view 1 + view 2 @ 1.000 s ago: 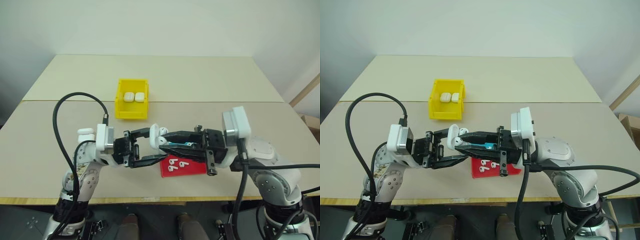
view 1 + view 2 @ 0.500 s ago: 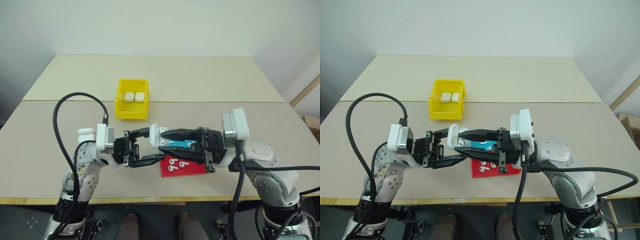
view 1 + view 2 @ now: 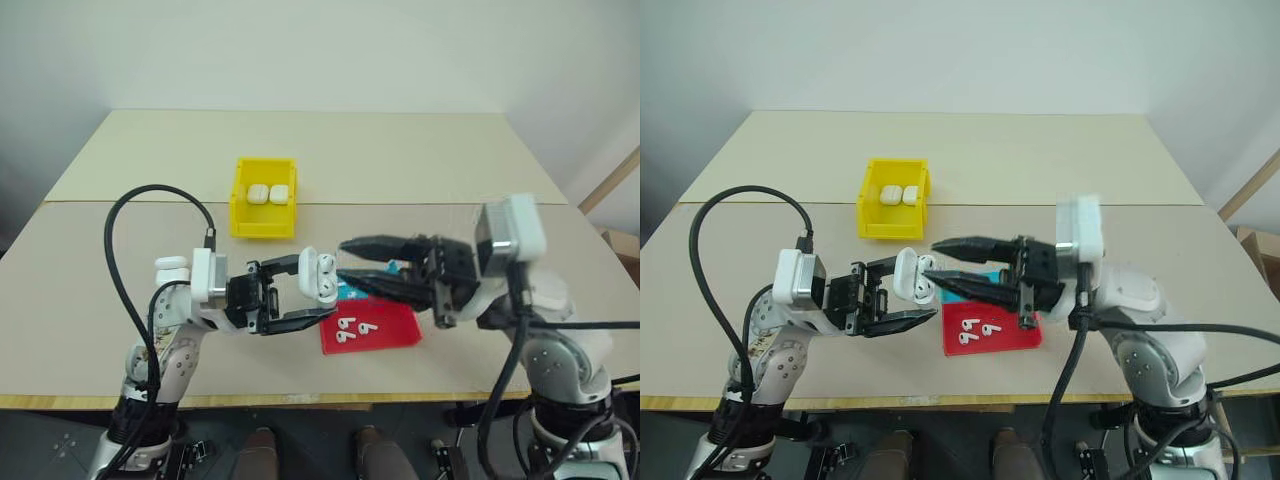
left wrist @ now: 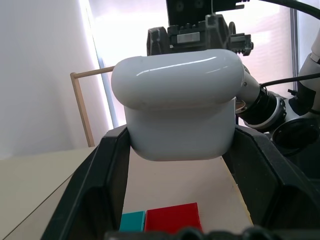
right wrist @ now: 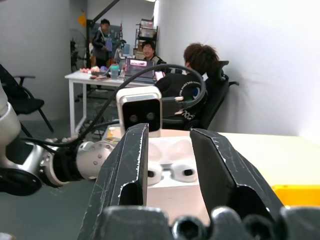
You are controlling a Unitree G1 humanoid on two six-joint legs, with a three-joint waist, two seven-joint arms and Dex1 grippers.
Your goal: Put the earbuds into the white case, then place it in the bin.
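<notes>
The white case (image 3: 322, 277) sits above the near table (image 3: 120, 260), lid open, clamped by its body in my left gripper (image 3: 305, 292). Judged light, rigid and slippery: grip the flat sides, not the lid. My right gripper (image 3: 352, 264) hangs just right of it, fingers parted, empty. Spare earbuds (image 3: 352, 328) lie on the red tray (image 3: 392, 325); the bin (image 3: 243, 215) stands farther back.

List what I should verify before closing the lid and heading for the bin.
1. Left gripper jaws shut on the white case: ok.
2. Both earbuds seated in the case: ok.
3. Lid closed: not ok, it stands open.
4. Right gripper jaws open, nothing held: ok.
5. Bin has room beside the two cases inside: ok.
</notes>
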